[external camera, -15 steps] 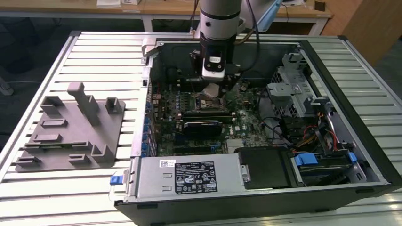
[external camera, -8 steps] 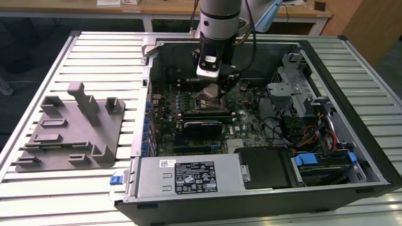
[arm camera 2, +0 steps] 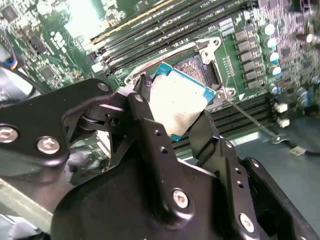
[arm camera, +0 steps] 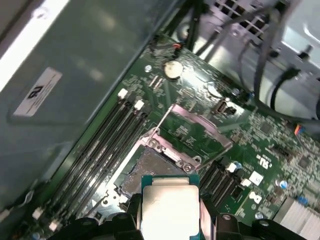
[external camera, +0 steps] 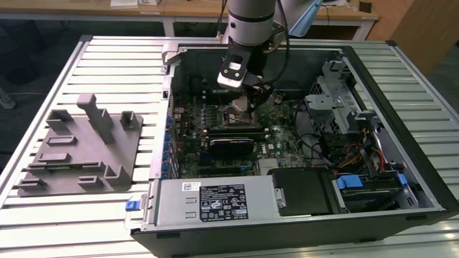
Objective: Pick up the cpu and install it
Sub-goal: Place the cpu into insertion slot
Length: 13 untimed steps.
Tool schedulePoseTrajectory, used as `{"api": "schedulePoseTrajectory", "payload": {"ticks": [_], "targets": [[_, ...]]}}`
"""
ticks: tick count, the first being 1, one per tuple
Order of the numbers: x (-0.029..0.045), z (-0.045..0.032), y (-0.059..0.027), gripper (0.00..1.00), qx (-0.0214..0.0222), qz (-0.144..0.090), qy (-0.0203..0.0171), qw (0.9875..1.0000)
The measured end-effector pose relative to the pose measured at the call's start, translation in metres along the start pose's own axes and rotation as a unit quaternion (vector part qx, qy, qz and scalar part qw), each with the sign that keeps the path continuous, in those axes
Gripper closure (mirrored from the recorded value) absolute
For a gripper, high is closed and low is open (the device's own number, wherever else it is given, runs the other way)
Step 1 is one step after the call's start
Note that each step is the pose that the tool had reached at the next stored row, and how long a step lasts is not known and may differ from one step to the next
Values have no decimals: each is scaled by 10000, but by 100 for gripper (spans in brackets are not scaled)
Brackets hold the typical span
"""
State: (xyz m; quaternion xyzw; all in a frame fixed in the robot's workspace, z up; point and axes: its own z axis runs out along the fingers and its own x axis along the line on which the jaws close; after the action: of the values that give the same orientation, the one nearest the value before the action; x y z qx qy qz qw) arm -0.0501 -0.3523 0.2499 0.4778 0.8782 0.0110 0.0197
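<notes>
The one gripper (arm camera 2: 174, 113) is pinching the one cpu (arm camera 2: 178, 101) between its two black fingers (arm camera 2: 143, 94), one pressing on each of two opposite edges, so the jaws are closing on the chip and nothing else. In both wrist views the cpu is hanging tilted just above the one socket (arm camera 2: 196, 64), its silvery top facing the cameras and not yet sitting in the frame. In the first wrist view the cpu (arm camera: 170, 209) is showing at the gripper (arm camera: 170, 223), with the open socket (arm camera: 146, 171) just beyond it and one round coin battery (arm camera: 173, 69) lying farther off on the green board. In the exterior view the single arm is reaching down into the one open computer case (external camera: 424, 178), the gripper (external camera: 248, 100) hovering over the socket (external camera: 237, 116), while one grey tray (external camera: 79, 157) is lying outside the case, well apart from the socket, toward the exterior view's left.
</notes>
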Motion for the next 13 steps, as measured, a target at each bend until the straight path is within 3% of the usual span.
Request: {"api": "schedulePoseTrajectory", "payload": {"ticks": [4, 7, 10, 13], "targets": [[0, 2, 0, 45, 8, 362, -14, 9993], [0, 3, 0, 45, 15, 637, -24, 9980], [0, 5, 0, 45, 22, 908, -34, 9959], [0, 6, 0, 45, 29, 1182, -45, 9930]]}}
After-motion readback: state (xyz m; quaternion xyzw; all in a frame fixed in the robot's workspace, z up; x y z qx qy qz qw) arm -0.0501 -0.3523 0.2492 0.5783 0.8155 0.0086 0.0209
